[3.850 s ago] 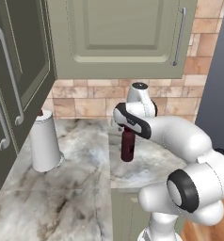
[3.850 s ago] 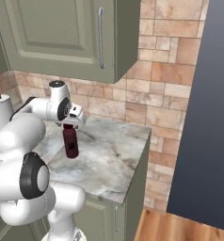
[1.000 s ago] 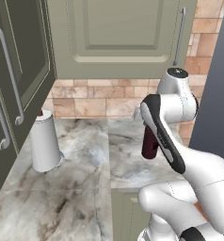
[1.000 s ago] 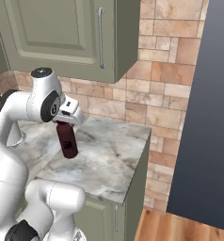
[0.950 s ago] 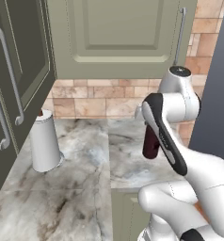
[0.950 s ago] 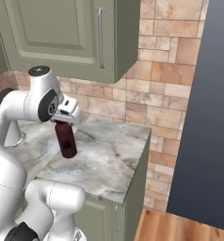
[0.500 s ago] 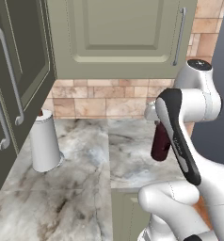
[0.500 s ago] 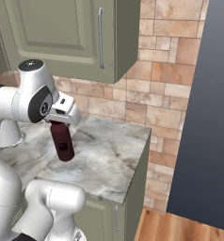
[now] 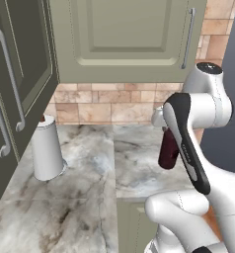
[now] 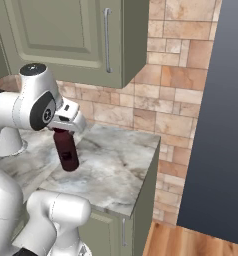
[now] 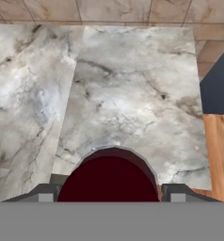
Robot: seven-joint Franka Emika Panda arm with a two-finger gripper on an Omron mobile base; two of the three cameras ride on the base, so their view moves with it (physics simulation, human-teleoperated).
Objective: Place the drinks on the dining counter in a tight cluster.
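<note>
My gripper [image 10: 64, 129] is shut on the neck of the stout dark maroon bottle [image 10: 66, 150], which hangs upright a little above the marble counter [image 10: 116, 170] against the brick wall. From the left base camera the maroon bottle [image 9: 168, 148] shows partly behind my white forearm, over the counter's right end. Looking down along the hand, the bottle's round maroon body [image 11: 109, 178] sits between the two fingertips [image 11: 179, 193]. The dining counter is out of view.
A white paper-towel roll [image 9: 47, 148] stands on the counter at the left. Green wall cabinets [image 9: 124, 39] hang above, and a tall dark cabinet [image 9: 16, 84] closes the left side. Right of the counter's end are a dark panel [image 10: 216, 125] and wooden floor [image 10: 191, 240].
The arm has swung the held maroon bottle toward the counter's right end and nearer the base. The paper-towel roll has not moved.
</note>
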